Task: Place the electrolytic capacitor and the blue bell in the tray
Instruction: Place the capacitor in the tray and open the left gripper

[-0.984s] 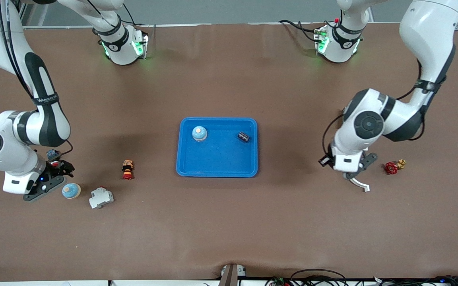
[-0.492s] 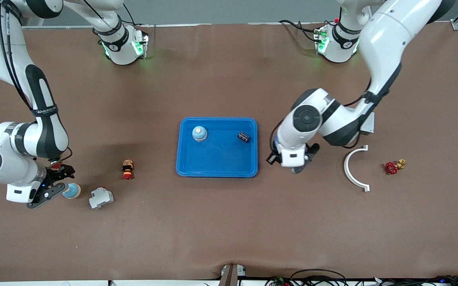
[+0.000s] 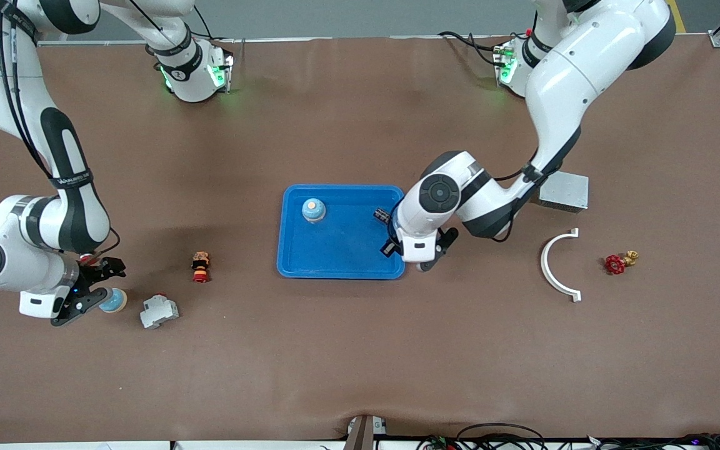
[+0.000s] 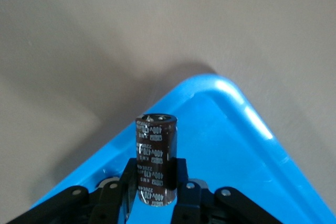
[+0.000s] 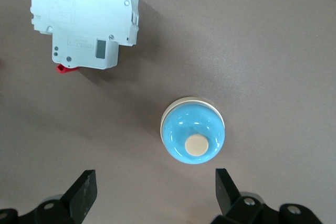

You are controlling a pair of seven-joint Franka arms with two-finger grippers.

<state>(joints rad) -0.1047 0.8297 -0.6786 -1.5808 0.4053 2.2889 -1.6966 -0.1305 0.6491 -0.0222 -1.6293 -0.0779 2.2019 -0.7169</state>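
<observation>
The blue tray [image 3: 341, 250] lies mid-table with a blue bell [image 3: 314, 210] and a dark electrolytic capacitor [image 3: 383, 215] in it. My left gripper [image 4: 156, 174] is shut on a second dark capacitor [image 4: 156, 150], held roughly level over a corner of the tray [image 4: 226, 145]. In the front view the left gripper [image 3: 419, 261] hangs over the tray's rim at the left arm's end. My right gripper [image 3: 93, 290] is open and low over another blue bell [image 3: 114, 300]. That bell [image 5: 192, 137] lies on the table just ahead of the spread right gripper [image 5: 155, 182], untouched.
A white circuit breaker [image 3: 159, 310] lies beside the loose bell, and an orange and red part [image 3: 200, 265] sits between it and the tray. Toward the left arm's end are a grey metal box [image 3: 563, 190], a white curved piece [image 3: 557, 265] and a red valve [image 3: 615, 264].
The left arm swung from over the white curved piece to the tray's rim, carrying the capacitor. The right gripper shifted slightly over the loose blue bell.
</observation>
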